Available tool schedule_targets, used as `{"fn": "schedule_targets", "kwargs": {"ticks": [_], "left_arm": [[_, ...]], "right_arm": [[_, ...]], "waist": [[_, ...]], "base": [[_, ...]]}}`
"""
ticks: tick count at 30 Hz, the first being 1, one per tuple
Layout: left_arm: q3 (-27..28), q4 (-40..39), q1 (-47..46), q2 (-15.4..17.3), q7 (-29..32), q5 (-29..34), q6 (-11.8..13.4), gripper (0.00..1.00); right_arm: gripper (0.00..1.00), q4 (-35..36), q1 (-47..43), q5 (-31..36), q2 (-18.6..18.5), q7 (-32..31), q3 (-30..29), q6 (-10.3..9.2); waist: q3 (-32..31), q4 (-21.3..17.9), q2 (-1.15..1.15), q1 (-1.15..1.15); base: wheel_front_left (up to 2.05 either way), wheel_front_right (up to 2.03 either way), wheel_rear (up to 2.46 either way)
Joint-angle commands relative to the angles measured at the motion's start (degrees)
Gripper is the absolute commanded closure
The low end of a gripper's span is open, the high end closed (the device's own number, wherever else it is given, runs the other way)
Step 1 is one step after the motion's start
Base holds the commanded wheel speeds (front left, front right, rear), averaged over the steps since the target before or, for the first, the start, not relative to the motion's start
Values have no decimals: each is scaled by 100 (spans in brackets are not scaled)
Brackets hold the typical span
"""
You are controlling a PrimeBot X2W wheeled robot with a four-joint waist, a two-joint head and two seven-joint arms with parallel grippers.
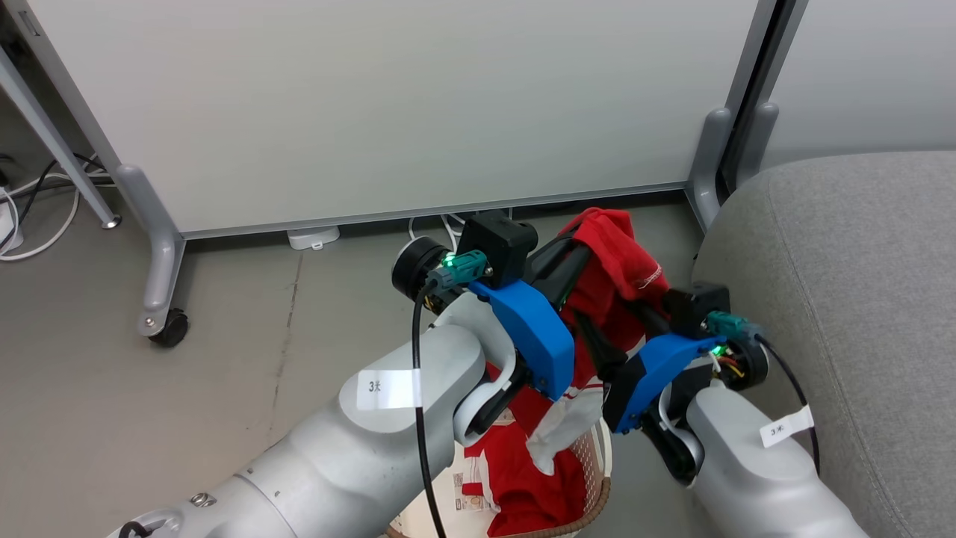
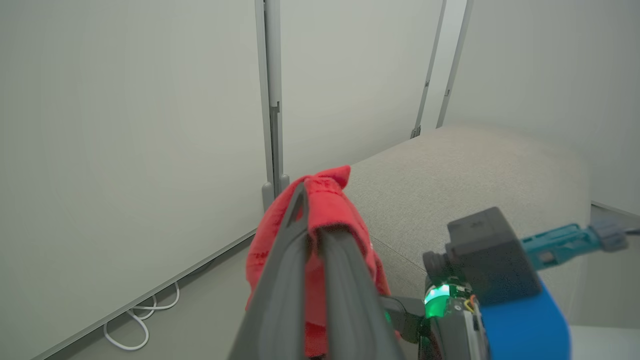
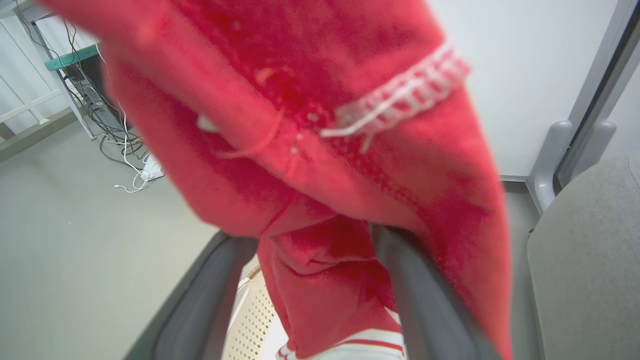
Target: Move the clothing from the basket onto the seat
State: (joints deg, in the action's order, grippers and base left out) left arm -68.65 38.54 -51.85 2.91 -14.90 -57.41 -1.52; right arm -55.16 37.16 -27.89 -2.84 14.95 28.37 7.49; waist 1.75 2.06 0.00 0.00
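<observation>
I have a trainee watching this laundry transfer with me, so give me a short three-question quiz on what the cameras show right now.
1. The left gripper and right gripper both meet the lifted garment. Which is shut on it? A. left B. right C. both
2. True or false: the lifted garment already rests on the seat.
3. What lies in the basket?
Key: 1. A; the right one's fingers stand apart with cloth hanging between them. 2. False; it hangs above the basket, beside the seat. 3. More red-and-white clothing.
</observation>
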Motion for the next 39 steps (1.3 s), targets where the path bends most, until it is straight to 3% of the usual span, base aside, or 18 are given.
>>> {"fn": "schedule_targets", "kwargs": {"ticks": [1, 8, 9, 11, 12, 39], "left_arm": [[-19, -38, -102, -3, -36, -27, 43, 100], [-134, -89, -137, -2, -35, -117, 62, 100], [-144, -79, -141, -2, -35, -133, 66, 100], [-144, -54, -153, -2, -36, -146, 55, 100], [-138, -46, -157, -2, -37, -149, 60, 100], [67, 144, 21, -1, -39, 69, 80, 100]], "right_arm": [[0, 35, 129, 72, -9, 27, -94, 1], [0, 425, -42, 596, -9, 31, -570, 1], [20, 476, -73, 642, -9, 30, -609, 1], [86, 562, -121, 695, -9, 31, -662, 1], [100, 590, -145, 714, -9, 31, -682, 1], [100, 786, -337, 689, -9, 32, -484, 1]], "waist": [[2, 4, 0, 0], [33, 26, 0, 0], [34, 26, 0, 0], [38, 19, 0, 0], [38, 15, 0, 0], [-69, -112, 0, 0]], "base": [[0, 0, 0], [0, 0, 0], [0, 0, 0], [0, 0, 0], [0, 0, 0], [0, 0, 0]]}}
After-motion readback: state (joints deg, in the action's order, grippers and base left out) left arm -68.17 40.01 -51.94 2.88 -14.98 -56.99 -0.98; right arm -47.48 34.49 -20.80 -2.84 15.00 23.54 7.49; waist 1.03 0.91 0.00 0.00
